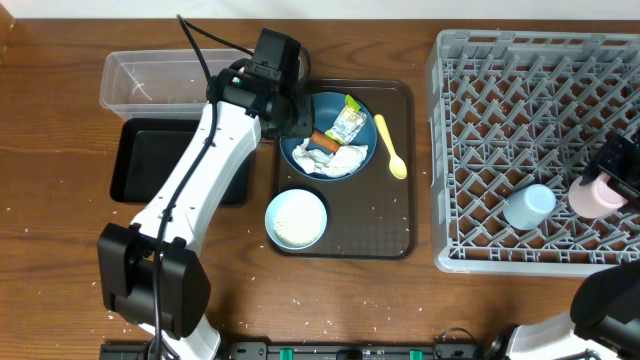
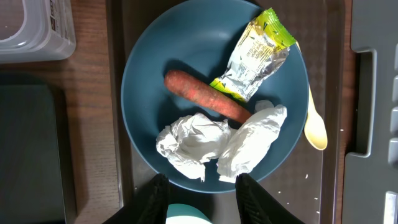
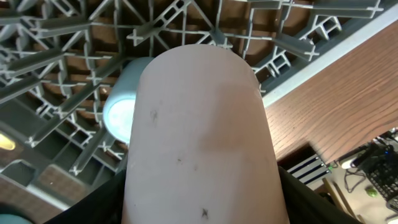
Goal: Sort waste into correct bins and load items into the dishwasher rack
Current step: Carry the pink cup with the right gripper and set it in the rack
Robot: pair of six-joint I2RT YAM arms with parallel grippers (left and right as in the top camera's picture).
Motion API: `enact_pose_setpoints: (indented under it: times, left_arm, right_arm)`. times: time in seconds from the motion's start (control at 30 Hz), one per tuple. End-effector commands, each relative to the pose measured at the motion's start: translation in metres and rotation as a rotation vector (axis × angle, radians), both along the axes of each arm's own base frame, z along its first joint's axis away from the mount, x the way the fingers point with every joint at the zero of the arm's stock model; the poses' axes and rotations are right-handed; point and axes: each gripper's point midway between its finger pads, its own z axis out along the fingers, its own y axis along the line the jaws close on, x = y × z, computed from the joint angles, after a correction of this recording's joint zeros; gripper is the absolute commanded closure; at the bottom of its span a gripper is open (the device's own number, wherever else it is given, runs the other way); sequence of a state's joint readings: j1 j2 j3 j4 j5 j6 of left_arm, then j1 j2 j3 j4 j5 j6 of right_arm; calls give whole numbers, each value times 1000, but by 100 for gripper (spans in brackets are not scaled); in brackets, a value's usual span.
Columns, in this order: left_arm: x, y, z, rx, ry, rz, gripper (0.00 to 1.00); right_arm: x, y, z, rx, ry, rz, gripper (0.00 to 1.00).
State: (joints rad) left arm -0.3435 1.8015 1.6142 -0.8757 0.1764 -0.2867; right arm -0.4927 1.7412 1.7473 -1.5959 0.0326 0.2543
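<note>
The dark-blue dish (image 1: 366, 127) (image 2: 149, 93) stands on the brown tray and holds an orange-brown sausage (image 2: 202, 96), two wads of white tissue (image 2: 189, 140) and a green-and-white wrapper (image 2: 255, 56). My left gripper (image 1: 297, 118) (image 2: 202, 190) hovers open above the dish's left rim, nothing between its fingers. A yellow spoon (image 1: 390, 148) (image 2: 315, 124) lies right of the dish. In front of it sits the white bowl (image 1: 296, 218). The right gripper (image 1: 612, 172) (image 3: 199, 193) is around the pink cup (image 1: 595, 197) (image 3: 199, 124) over the dishwasher rack (image 1: 500, 110), beside the light-blue cup (image 1: 528, 205) (image 3: 119, 112).
A clear tub (image 1: 150, 80) and a black tray (image 1: 150, 160) sit left of the brown serving tray (image 1: 395, 235). Loose rice grains (image 2: 309, 182) dot the tray, and more lie on the table in front. My left arm (image 1: 190, 190) crosses over the black tray.
</note>
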Motion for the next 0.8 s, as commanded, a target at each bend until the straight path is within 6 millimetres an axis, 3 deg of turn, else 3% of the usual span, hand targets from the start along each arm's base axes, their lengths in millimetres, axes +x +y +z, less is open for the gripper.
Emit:
enact_pose_setpoints:
  times: [0.0, 0.3, 0.77]
  left_arm:
    - [-1, 2, -6, 22, 9, -8, 62]
    - [-2, 2, -6, 23, 12, -8, 62]
    - [-2, 2, -6, 23, 12, -8, 62]
  right_arm:
    - [-3, -17, 1, -58, 3, -46, 38]
    - [-12, -38, -19, -25, 40, -122, 39]
    - [-4, -36, -78, 27, 12, -134, 41]
